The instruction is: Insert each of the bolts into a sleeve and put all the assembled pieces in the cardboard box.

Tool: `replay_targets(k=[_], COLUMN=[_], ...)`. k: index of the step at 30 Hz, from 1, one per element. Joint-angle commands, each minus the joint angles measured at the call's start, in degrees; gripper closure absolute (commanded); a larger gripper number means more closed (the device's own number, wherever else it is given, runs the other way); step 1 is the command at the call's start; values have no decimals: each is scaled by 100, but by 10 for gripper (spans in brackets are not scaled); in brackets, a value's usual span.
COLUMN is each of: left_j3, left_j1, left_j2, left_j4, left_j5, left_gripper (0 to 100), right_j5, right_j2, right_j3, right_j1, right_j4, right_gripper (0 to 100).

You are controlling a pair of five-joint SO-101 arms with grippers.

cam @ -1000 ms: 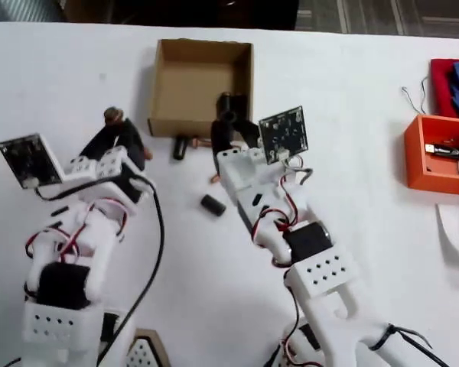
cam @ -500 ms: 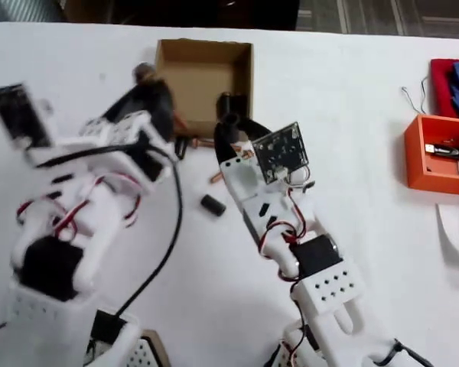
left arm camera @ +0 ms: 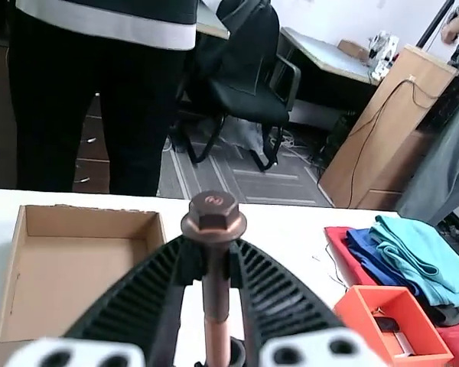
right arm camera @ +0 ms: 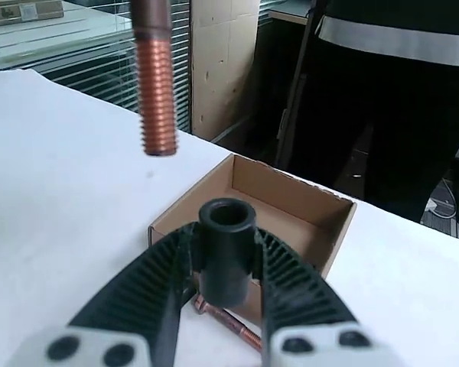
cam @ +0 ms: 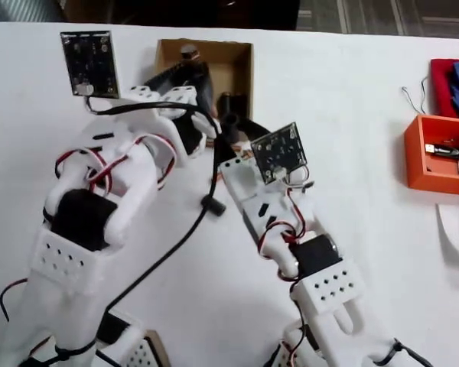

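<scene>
Both end effectors clench: left end effector [left arm camera: 212, 246] grasps a copper-coloured hex-head metal bolt [left arm camera: 214, 294] upright, right end effector [right arm camera: 227, 234] a black cylindrical sleeve [right arm camera: 228, 260] (bore upward), bolt tip seemingly higher.

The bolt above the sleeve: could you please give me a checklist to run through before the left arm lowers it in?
1. Bolt gripped: ok. The left gripper is shut on the shank just under the head.
2. Sleeve gripped: ok. The right gripper is shut on it.
3. Sleeve upright, bore facing up: ok.
4. Bolt tip higher than the sleeve's top: ok. The right wrist view shows a gap.
5. Bolt tip lined up over the bore: not ok. It hangs off to one side of the sleeve.
6. Bore free of debris: cannot tell. It is dark inside.
</scene>
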Motion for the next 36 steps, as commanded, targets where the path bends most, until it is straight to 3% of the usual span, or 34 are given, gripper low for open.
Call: replay_targets(k=[1, 4, 8, 13, 28, 36], left_j3=[-136, 215, 910, 1464, 1209, 866], left_j1=[44, 9, -9, -44, 18, 35], left_j2=[-18, -18, -26, -70, -79, -62], left_j4=[-220, -756, -1433, -1802, -1688, -1442], left_j5=[-44, 0, 703, 651, 633, 220], left_gripper=[973, 973, 974, 975, 975, 975], right_j5=[44, 44, 26, 26, 35, 35], right_j2=[-48, -40, -57, -57, -57, -57], right_j3=[-53, -53, -62, -62, -62, -62], right_j1=[-40, -40, -40, -13, -40, -40], right_j4=[-145, -145, -145, -145, -145, -145], right_gripper=[975, 975, 975, 975, 975, 975])
